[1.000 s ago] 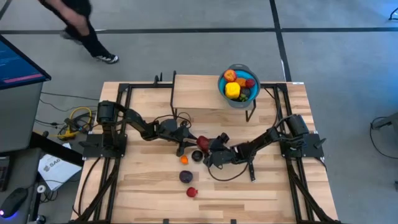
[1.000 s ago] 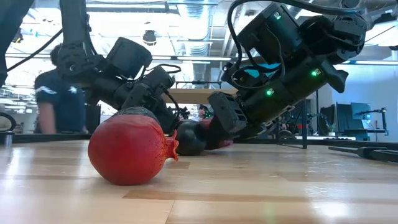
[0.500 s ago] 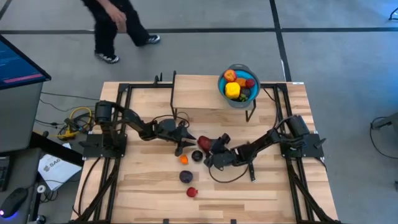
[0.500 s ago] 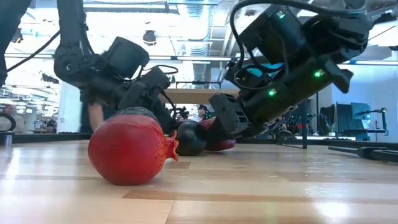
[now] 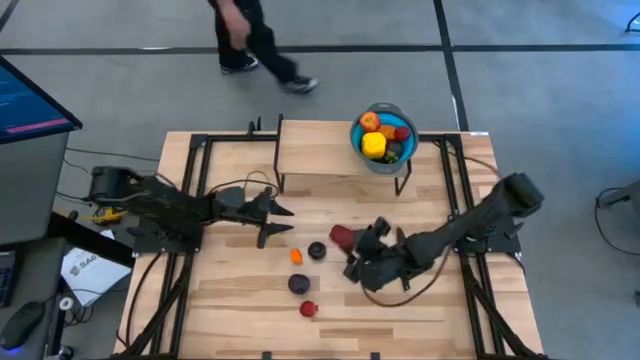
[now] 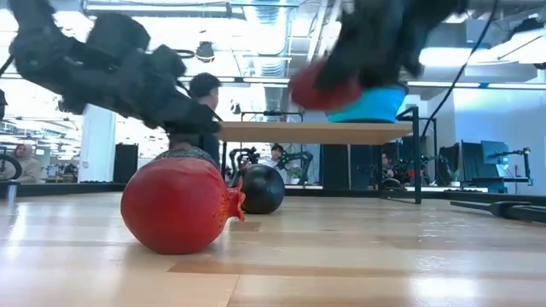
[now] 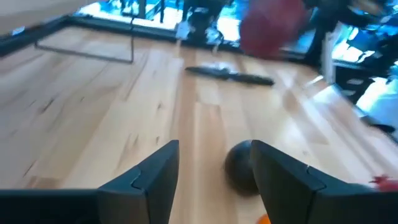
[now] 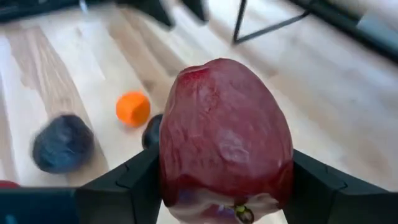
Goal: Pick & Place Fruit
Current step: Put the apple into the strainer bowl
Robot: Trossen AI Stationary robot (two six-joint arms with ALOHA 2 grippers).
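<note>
i see my right gripper point(image 5: 345, 240) near the centre of the high view, its fingers clamped on a dark red fruit point(image 8: 225, 137); in the low view that fruit point(image 6: 324, 85) hangs clear of the table, upper middle of the frame. my left gripper point(image 5: 277, 222) sits left of centre in the high view, fingers spread apart with nothing between them, pointing toward the loose fruit. on the wood, lower centre of the high view, lie a small orange fruit point(image 5: 296, 256), a dark round fruit point(image 5: 317, 250) just beside it, a purple fruit point(image 5: 299, 284) below them, and a red pomegranate point(image 5: 308, 309) lowest. the blue bowl point(image 5: 372, 162), upper right of centre, holds yellow, orange and red pieces. a black knife point(image 7: 230, 75) lies on the table in the left wrist view. a person point(image 5: 255, 45) walks along the top edge.
</note>
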